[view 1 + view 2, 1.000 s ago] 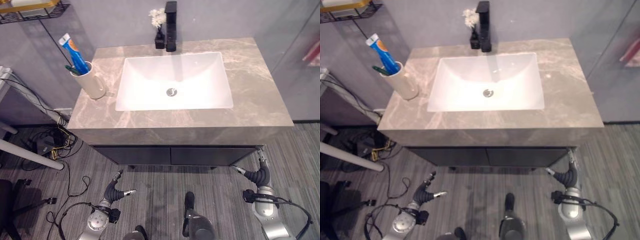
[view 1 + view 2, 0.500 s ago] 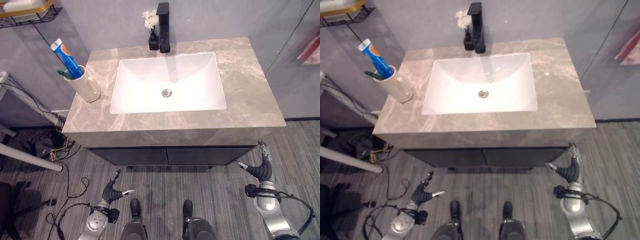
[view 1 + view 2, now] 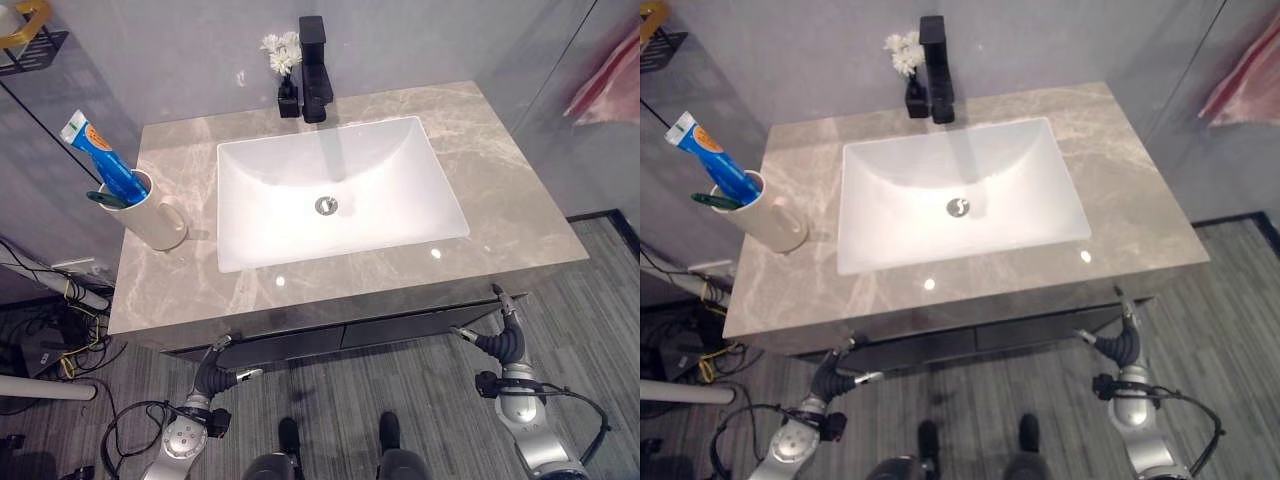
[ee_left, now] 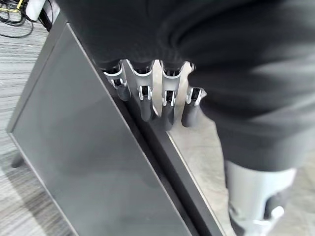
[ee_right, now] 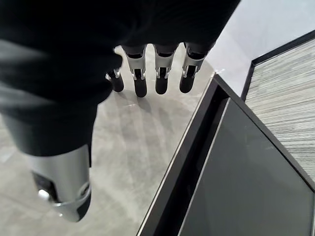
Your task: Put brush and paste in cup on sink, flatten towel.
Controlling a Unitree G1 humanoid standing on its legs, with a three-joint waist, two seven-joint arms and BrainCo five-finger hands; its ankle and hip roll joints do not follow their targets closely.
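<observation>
A cream cup [image 3: 156, 217] stands on the left of the marble counter [image 3: 505, 215]. A blue toothpaste tube [image 3: 98, 158] and a green toothbrush [image 3: 106, 198] stick out of it. A pink towel [image 3: 606, 83] hangs at the far right, beyond the counter. My left hand [image 3: 209, 379] is low in front of the dark cabinet, open and holding nothing. Its fingers [image 4: 146, 97] point at the counter's front edge. My right hand [image 3: 502, 341] is open too, just under the counter's right front corner, with straight fingers [image 5: 161, 78] over the marble.
A white basin [image 3: 335, 190] is sunk in the middle of the counter. A black faucet [image 3: 315, 66] and a small vase of white flowers [image 3: 281, 52] stand behind it. The dark cabinet front [image 3: 345, 335] runs below. Cables lie on the floor at left [image 3: 50, 345].
The whole picture has shifted, so the camera has moved and the counter now sits closer. Both hands stay low and open by the cabinet front.
</observation>
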